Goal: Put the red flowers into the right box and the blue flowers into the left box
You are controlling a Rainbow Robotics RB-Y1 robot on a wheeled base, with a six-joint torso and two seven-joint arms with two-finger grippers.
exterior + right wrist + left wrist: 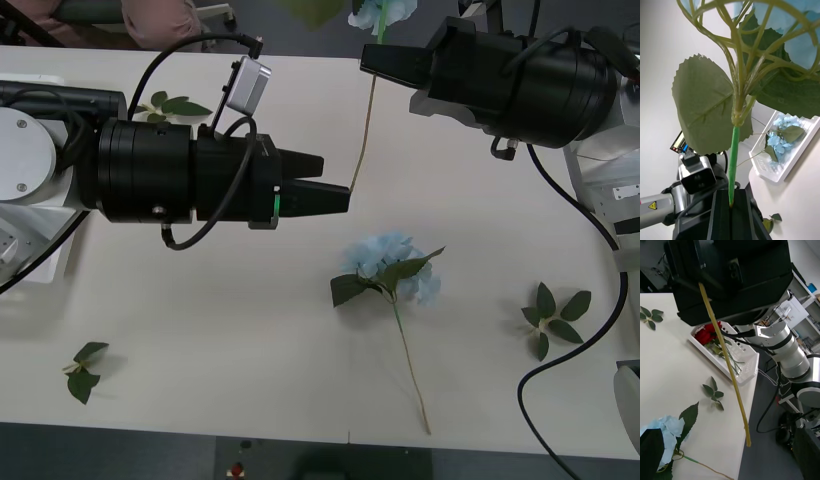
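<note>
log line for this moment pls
right gripper: shut on blue flower stem | left gripper: open beside stem | second blue flower: on table

Front camera looks down on the table (250, 320); wrist cameras sit close, facing each other.

The table (200, 330) lies only partly open between the left gripper (335, 195) and the near edge. A blue flower (392, 268) sprawls across mid-table, leaf sprigs (555, 315) dot the sides, and a hanging stem (365, 130) crosses the gap between both grippers.
</note>
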